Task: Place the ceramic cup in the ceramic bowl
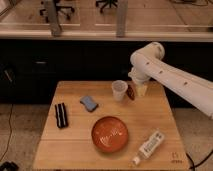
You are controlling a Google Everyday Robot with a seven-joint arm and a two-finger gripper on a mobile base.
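Beside the ceramic cup point(119, 90), hovering with gripper point(135, 92) jaws apart; likely handling light, stiff, slick, chippable, so aiming for the rim wall

White ceramic cup point(119, 90) stands beside the gripper point(135, 93), behind the orange-red ceramic bowl point(100, 128).

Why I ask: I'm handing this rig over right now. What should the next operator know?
Tool: open, holding nothing, high over the far side of the table, just right of the ceramic cup.
Ceramic cup: upright on the table, behind the ceramic bowl and apart from it.
Ceramic bowl: front middle of the table, nothing in it.
Done: tool is near the cup, no grasp yet.
Left: grasp the cup, lift it, bring it forward and set it in the bowl.
White bottle lies right of the bowl.
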